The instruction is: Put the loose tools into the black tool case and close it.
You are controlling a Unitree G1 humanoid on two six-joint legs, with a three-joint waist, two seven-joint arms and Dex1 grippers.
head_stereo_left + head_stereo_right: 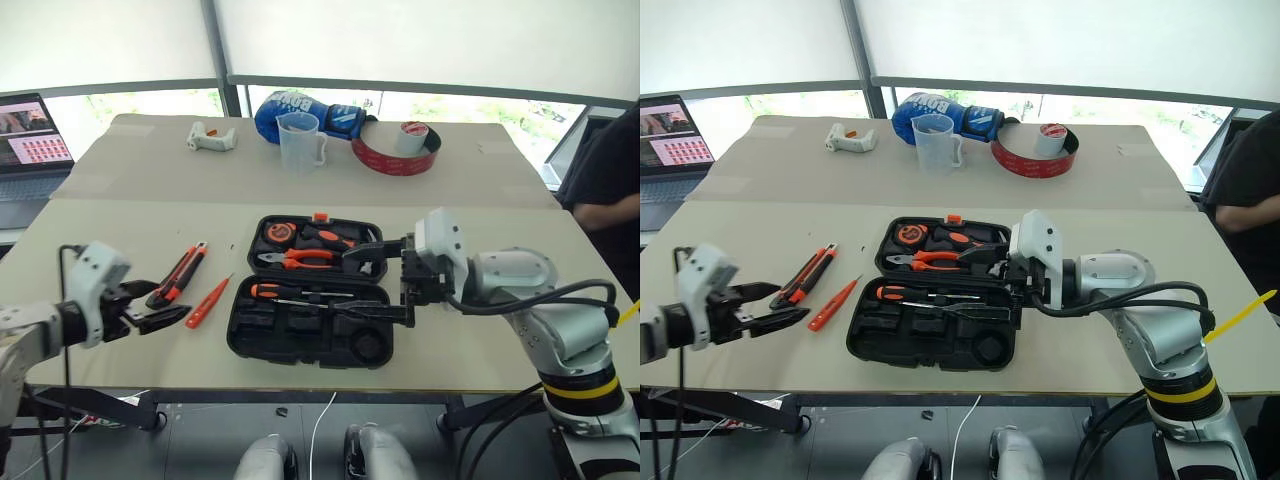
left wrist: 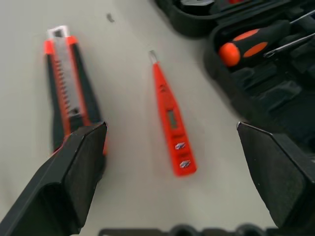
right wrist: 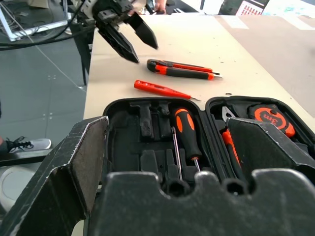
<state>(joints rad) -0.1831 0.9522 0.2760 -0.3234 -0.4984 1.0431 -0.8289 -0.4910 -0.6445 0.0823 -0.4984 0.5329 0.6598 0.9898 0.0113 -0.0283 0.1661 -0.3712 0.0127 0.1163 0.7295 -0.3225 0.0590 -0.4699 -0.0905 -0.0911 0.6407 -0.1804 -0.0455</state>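
Tabletop (image 1: 120,200): seemingly two loose tools (image 1: 195,285).

Middle of the right side of the black tool case (image 1: 300,345) hidden behind the right gripper (image 1: 378,283) in the head views. Case cut off by the top and right edges in the left wrist view, one orange-and-black screwdriver (image 2: 256,40) showing only by its handle and part of its shaft. Handle end of the utility knife (image 2: 69,96) covered by a finger of the left gripper (image 2: 172,182). Markings on the slim orange screwdriver (image 2: 170,115) too blurred to read. Person (image 1: 605,190) at the table's far right cropped by the frame edge, only a dark sleeve and forearm visible. Laptop (image 1: 30,150) cut by the left edge, screen content too small to make out
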